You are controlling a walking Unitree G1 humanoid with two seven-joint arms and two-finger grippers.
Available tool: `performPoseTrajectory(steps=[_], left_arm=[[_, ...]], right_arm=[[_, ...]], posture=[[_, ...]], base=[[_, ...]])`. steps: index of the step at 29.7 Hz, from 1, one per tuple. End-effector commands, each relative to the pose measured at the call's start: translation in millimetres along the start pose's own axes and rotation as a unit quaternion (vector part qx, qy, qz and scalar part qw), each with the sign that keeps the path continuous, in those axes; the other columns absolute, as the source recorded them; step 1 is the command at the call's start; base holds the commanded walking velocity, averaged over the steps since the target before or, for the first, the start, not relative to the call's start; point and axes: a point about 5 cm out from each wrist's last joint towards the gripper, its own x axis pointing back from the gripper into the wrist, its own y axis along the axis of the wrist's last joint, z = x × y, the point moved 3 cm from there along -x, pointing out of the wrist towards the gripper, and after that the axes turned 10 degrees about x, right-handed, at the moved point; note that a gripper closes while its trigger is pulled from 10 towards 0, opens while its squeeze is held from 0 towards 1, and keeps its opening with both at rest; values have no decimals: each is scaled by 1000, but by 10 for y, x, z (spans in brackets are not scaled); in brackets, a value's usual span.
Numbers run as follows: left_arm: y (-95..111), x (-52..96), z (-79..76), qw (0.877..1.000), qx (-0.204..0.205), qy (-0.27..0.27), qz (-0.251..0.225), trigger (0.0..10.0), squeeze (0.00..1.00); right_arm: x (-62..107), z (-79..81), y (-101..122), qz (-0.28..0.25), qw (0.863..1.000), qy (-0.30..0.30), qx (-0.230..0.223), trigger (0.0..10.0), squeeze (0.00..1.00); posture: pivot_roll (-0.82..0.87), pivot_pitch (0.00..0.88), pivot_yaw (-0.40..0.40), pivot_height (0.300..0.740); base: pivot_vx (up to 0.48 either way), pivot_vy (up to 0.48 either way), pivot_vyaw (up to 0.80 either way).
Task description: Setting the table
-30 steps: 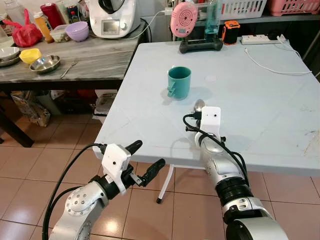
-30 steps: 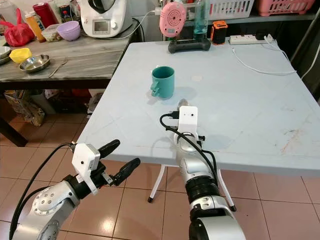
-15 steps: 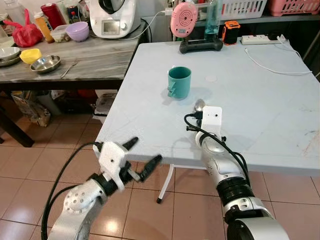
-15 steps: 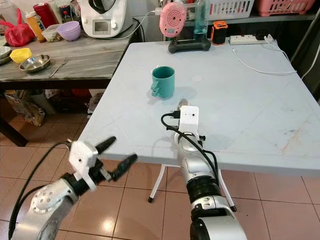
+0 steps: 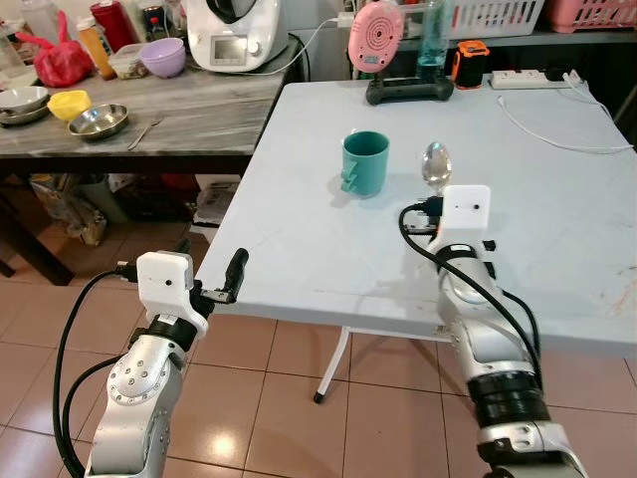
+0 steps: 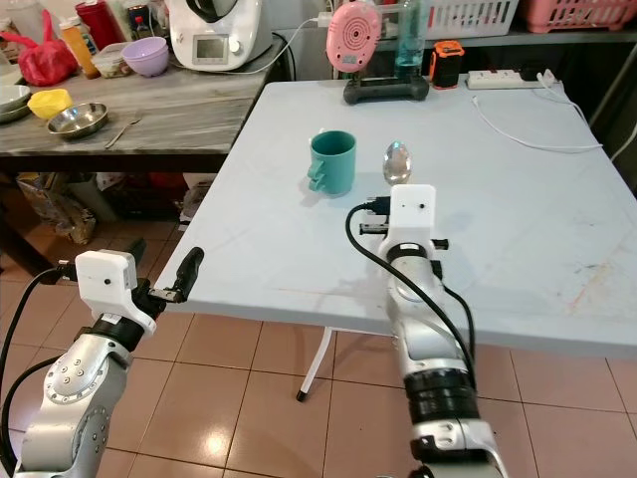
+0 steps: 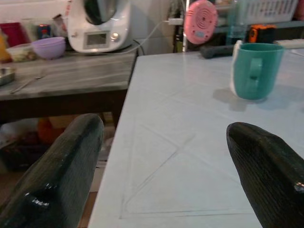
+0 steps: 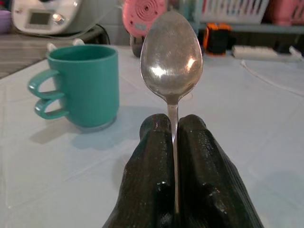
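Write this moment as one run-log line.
right gripper: shut on spoon, right of teal mug | left gripper: open at table edge

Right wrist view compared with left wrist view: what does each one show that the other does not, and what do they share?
The right wrist view alone shows the right pincer shut on a metal spoon, its bowl pointing away from the camera, right of the mug.

The left wrist view alone shows the left pincer open and holding nothing, at the pale table's near edge, plus the grey side table with a purple bowl.

Both show the teal mug, the pale table, the pink round device and the white appliance.
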Motion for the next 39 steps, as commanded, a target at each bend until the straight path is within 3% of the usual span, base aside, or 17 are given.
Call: performPoseTrajectory(steps=[1, 11, 13, 39], left_arm=[[9, -10, 54, 1000, -7, 11, -3, 10000, 0], [13, -61, 86, 1000, -7, 21, -8, 10000, 0], [15, -56, 88, 1000, -8, 22, -9, 10000, 0], [-8, -68, 87, 1000, -9, 16, -7, 10000, 0]], right_arm=[[27, 37, 69, -17, 1000, 12, 5, 10000, 0], [102, 101, 95, -22, 999, 25, -3, 10000, 0], [117, 145, 141, -42, 998, 42, -2, 10000, 0], [179, 213, 182, -63, 995, 71, -2, 10000, 0]], posture=[[-96, 53, 89, 740], [-107, 43, 84, 740], [-105, 43, 84, 740], [-108, 46, 87, 740]], base=[[0, 0, 0], [0, 0, 0], [0, 281, 0], [0, 356, 0]])
